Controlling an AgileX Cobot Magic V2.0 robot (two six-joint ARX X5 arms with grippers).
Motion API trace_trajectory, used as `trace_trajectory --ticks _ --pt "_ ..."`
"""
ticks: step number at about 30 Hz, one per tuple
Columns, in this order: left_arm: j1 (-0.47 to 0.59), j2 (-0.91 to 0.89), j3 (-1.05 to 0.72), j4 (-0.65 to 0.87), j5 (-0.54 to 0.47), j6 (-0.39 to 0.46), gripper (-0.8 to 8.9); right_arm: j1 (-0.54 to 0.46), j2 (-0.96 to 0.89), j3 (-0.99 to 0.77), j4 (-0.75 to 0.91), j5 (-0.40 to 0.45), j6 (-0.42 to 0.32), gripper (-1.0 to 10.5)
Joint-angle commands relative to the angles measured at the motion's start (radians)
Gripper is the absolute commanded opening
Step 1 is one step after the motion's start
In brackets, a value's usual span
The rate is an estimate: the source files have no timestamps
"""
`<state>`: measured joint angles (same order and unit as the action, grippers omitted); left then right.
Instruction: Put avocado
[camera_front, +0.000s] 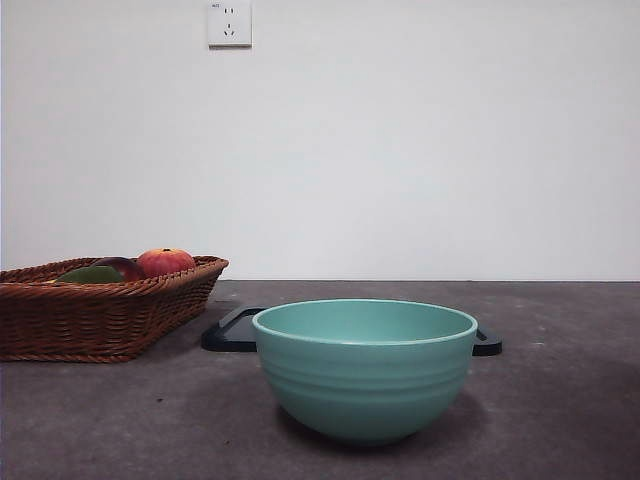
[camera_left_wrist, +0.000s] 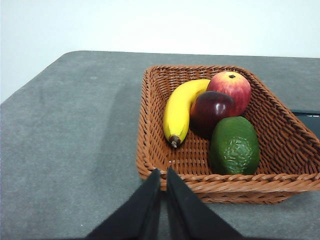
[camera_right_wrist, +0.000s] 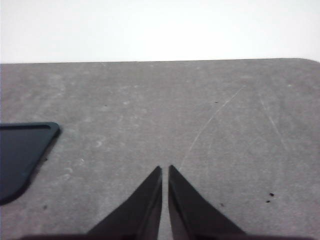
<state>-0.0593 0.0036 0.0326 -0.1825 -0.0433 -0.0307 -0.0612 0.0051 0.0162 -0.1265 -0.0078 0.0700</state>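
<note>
1. The avocado (camera_left_wrist: 234, 146) lies in the wicker basket (camera_left_wrist: 150, 125), close against the basket's near wall as the left wrist camera looks at it. It touches the dark maroon fruit (camera_left_wrist: 211, 110) behind it.
2. A red-orange apple (camera_left_wrist: 231, 88) sits behind the maroon fruit, and a banana (camera_left_wrist: 180, 110) lies alongside them, all inside the same basket.
3. The left tool (camera_left_wrist: 163, 172) hangs just outside the basket's near rim, its two black jaws pressed almost together with only a thin slit between them, and nothing in them.
4. The right tool (camera_right_wrist: 165, 170) is over the bare grey desk (camera_right_wrist: 200, 115), jaws likewise nearly closed and holding nothing; a corner of a dark tray (camera_right_wrist: 20, 155) shows off to one side.
5. From the front, the basket stands at the left of the desk, a teal bowl (camera_front: 365, 370) stands in the middle, and the dark tray lies just behind the bowl.
6. A wall socket (camera_front: 229, 23) is high on the white wall.
</note>
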Motion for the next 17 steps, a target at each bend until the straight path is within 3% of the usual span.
trace_trajectory --ticks 1,8,17 --pt "0.000 0.000 -0.021 -0.003 -0.006 0.007 0.19 -0.002 -0.002 -0.005 0.015 -0.005 0.070 0.2" --pt "0.000 0.000 -0.018 0.034 -0.005 -0.064 0.17 -0.002 -0.002 -0.005 0.042 -0.039 0.138 0.2" --pt "0.000 0.000 0.058 0.048 -0.005 -0.187 0.17 0.001 -0.001 0.037 0.097 -0.076 0.326 0.1"
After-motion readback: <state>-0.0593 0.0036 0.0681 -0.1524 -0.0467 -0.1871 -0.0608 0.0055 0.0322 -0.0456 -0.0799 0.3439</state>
